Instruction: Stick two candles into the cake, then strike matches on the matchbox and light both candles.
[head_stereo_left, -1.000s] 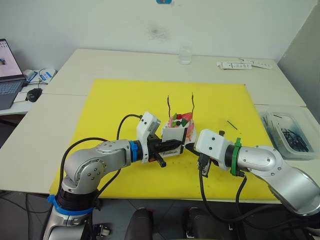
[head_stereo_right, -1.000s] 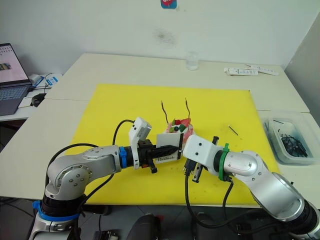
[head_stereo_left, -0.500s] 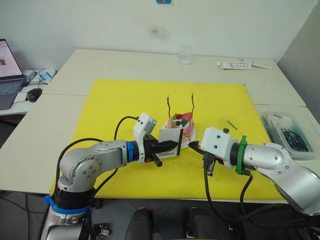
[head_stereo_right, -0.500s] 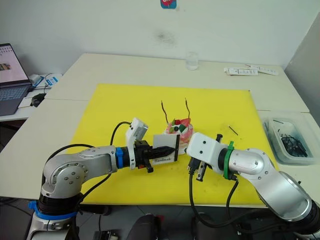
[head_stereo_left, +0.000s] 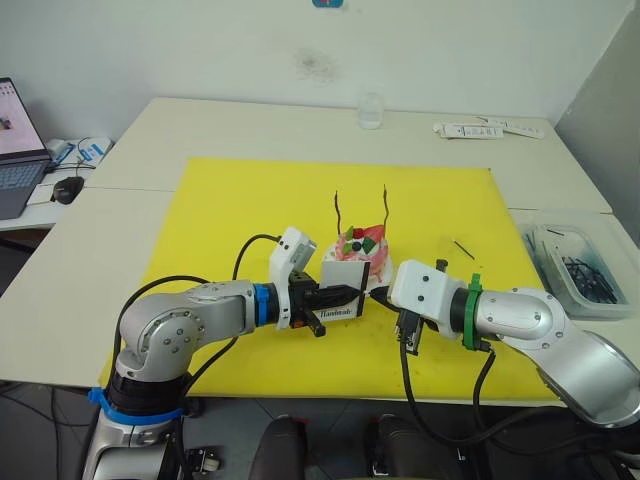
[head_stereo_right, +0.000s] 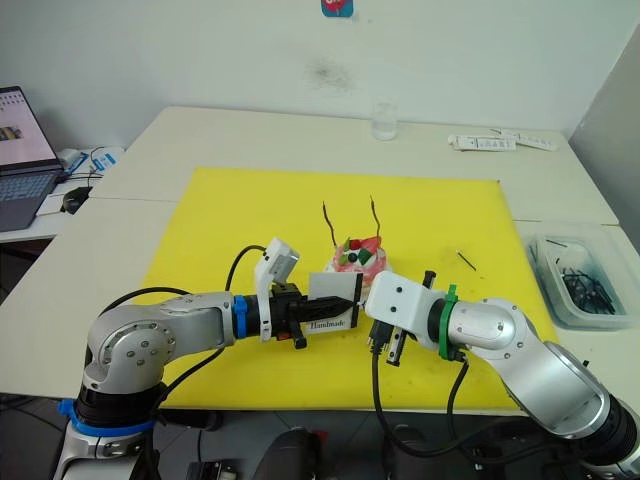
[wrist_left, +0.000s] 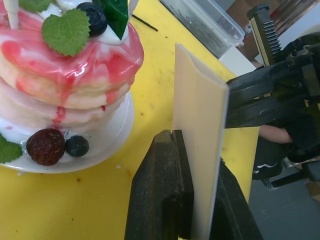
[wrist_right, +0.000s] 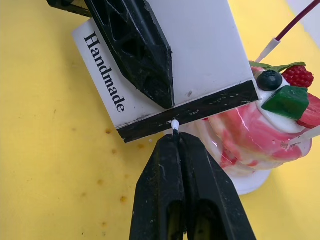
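Note:
The pink-and-white cake (head_stereo_left: 362, 252) stands on its small plate on the yellow mat (head_stereo_left: 240, 210). Both thin wavy candles (head_stereo_left: 338, 210) (head_stereo_left: 385, 205) stand upright in it. My left gripper (head_stereo_left: 335, 298) is shut on the white "Handmade" matchbox (head_stereo_left: 340, 290), holding it on edge just in front of the cake. My right gripper (wrist_right: 176, 140) is shut on a match whose white tip (wrist_right: 175, 124) touches the box's black strip (wrist_right: 200, 112). In the left wrist view, the matchbox (wrist_left: 197, 125) rises between my fingers beside the cake (wrist_left: 65, 90).
A loose match (head_stereo_left: 464, 249) lies on the mat to the right of the cake. At the right table edge sits a clear bin (head_stereo_left: 575, 268) of dark sticks. A glass (head_stereo_left: 371, 110) and white strips (head_stereo_left: 490, 130) are at the back, a laptop (head_stereo_left: 15, 150) and mouse (head_stereo_left: 67, 188) far left.
My right gripper had drawn away to the right half a second ago and has come back left, so the match tip is against the black strip again. The matchbox shifted slightly.

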